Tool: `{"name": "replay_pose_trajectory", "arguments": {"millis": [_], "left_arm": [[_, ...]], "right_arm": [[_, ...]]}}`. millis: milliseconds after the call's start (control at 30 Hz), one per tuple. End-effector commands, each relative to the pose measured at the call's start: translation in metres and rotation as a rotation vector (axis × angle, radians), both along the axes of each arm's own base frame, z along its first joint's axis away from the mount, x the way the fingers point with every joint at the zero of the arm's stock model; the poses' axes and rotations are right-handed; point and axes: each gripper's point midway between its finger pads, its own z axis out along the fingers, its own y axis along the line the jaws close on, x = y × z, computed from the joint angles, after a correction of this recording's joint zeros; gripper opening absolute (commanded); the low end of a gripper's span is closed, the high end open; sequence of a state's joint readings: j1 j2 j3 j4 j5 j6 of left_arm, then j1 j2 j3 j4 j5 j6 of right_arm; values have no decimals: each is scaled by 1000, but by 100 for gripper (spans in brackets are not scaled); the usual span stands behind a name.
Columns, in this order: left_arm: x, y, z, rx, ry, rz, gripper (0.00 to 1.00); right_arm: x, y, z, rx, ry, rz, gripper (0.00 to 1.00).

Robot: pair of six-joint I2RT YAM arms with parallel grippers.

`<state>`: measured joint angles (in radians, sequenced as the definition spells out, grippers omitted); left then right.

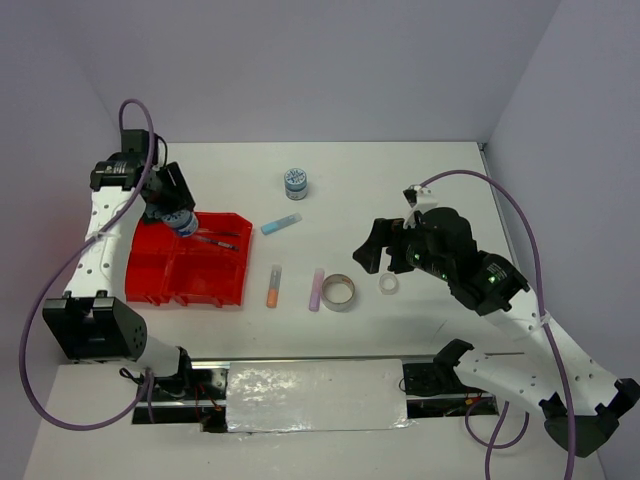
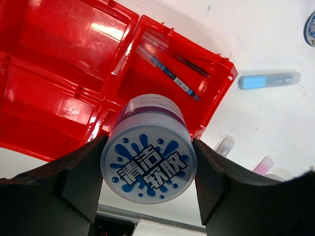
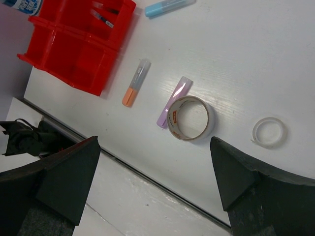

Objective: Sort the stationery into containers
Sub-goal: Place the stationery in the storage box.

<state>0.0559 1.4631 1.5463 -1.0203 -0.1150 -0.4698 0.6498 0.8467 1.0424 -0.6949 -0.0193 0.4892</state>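
Round tub (image 2: 148, 162): white lid with blue splashes and dark lettering, pale body with a purple band. Clamped by its sides in the left gripper (image 1: 180, 215), lid toward the wrist camera, axis running away from it, down toward the tray.
Hangs over the red tray (image 1: 160, 270) near the middle divider. Which compartment: cannot tell.
Far right compartment holds two thin pens (image 2: 170, 73), slanted.
Light-blue stick (image 1: 281, 224) just off the tray's far right corner, slanted.
Second tub (image 1: 296, 182) farther back, upright.
Orange stick (image 1: 273, 286) and lilac stick (image 1: 317, 289) run near-to-far, right of the tray.
Grey tape ring (image 1: 350, 296) touches the lilac stick. Clear tape ring (image 3: 256, 132) sits apart.
Right gripper (image 1: 368, 250) spread wide, grasping nothing.
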Motion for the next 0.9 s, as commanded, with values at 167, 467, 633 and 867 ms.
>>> {"name": "replay_pose_trajectory", "arguments": {"millis": [167,467,633,867], "left_arm": [[7,44,32,-2,-97,157,0],[30,141,20,-9,-110,458,0],[58,143,-17,-97,-104,457,0],[67,154,-52,-85,-64,498,0]], "right_arm": [[5,4,23,40,-73,15,100],[10,11,17,6,-73,58,100],[16,15,16,-17,-77,80,100],[21,16,17,-34,-86,99,100]]}}
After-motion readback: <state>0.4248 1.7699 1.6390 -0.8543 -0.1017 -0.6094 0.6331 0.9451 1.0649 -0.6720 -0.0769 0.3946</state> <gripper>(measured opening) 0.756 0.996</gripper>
